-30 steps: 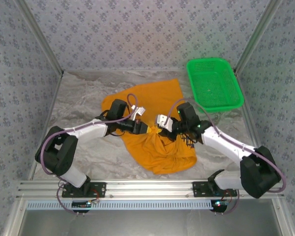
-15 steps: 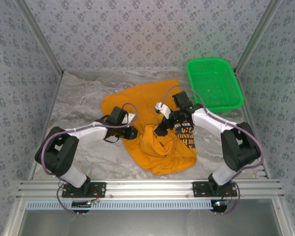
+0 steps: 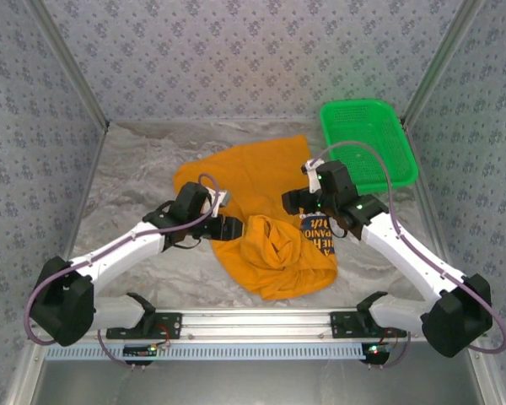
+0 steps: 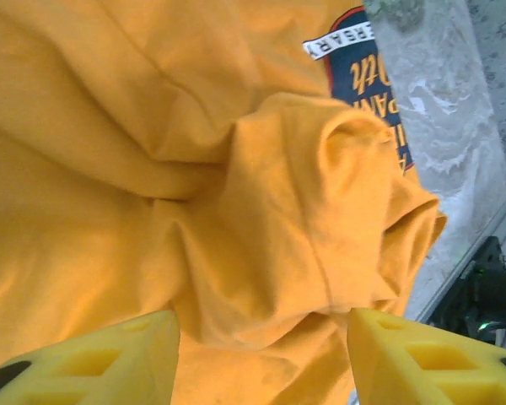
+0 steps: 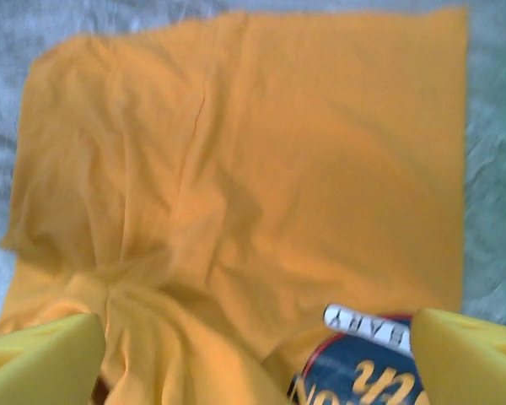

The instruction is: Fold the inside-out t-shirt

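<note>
**Top external view.** 1 t-shirt [image 3: 257, 173], orange, lies at the middle of the table [image 3: 135, 169]. Its far half is spread flat and its near half is bunched into folds. 1 dark blue chest print [image 3: 319, 236] shows at the shirt's right edge. 1 green basket [image 3: 331, 139] stands at the far right, near the shirt's far right corner. 2 arms reach in from the near edge. The left gripper [image 3: 229, 228] sits at the left edge of the bunched cloth. The right gripper [image 3: 292, 202] is over the shirt, just beyond the print.

**Left wrist view.** The 2 yellow fingers [image 4: 110, 359] of the left gripper stand spread apart with nothing between them. The bunched orange cloth lies beyond them. The print is at the upper right, with bare table beside it.

**Right wrist view.** The 2 yellow fingers [image 5: 42, 359] of the right gripper stand wide apart and hold nothing. They are above the flat orange panel. The print, with 1 white lettered band [image 5: 363, 323], lies at the lower right.
</note>
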You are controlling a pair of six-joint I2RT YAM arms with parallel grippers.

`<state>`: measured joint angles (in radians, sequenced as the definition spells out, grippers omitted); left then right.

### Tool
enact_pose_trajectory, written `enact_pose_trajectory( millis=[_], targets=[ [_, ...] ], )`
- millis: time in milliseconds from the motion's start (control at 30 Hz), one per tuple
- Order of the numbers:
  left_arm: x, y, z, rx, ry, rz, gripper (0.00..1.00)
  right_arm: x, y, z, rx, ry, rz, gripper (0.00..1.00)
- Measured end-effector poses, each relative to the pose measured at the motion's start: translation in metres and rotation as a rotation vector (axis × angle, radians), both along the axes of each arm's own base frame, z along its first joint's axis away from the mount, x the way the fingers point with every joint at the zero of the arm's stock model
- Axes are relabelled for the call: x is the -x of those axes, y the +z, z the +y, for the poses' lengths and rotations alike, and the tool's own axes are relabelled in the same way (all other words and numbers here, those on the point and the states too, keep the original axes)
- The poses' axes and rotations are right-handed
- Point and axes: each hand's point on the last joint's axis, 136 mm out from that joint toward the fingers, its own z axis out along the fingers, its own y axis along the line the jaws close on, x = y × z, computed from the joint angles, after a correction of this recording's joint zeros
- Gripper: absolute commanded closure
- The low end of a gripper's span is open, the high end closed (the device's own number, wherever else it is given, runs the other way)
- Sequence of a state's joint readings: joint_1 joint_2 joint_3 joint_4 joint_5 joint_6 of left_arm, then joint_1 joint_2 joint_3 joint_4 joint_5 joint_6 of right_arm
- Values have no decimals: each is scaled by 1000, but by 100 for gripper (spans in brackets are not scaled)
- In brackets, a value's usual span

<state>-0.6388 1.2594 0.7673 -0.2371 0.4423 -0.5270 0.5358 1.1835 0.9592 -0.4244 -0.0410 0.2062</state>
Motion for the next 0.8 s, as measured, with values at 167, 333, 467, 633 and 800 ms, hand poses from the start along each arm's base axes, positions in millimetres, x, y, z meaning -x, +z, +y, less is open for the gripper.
enact_pose_trajectory(
  millis=[167, 333, 467, 633, 800],
  targets=[
    [6, -9, -32, -2, -31, 87, 44, 47, -52, 33, -32, 123, 210, 28],
    [14, -44, -49, -61, -38, 190, 76, 72, -87, 60, 7, 182, 318, 47],
    [8, -58, -53, -70, -18, 223, 100, 66, -111, 68, 33, 133, 328, 73],
    [2, -45, -62, 107, -66, 186, 100, 50, -117, 58, 10, 62, 322, 94],
    [29, -39, -59, 282, -239, 105, 100, 22, -103, 28, -130, 27, 334, 71]
  ],
)
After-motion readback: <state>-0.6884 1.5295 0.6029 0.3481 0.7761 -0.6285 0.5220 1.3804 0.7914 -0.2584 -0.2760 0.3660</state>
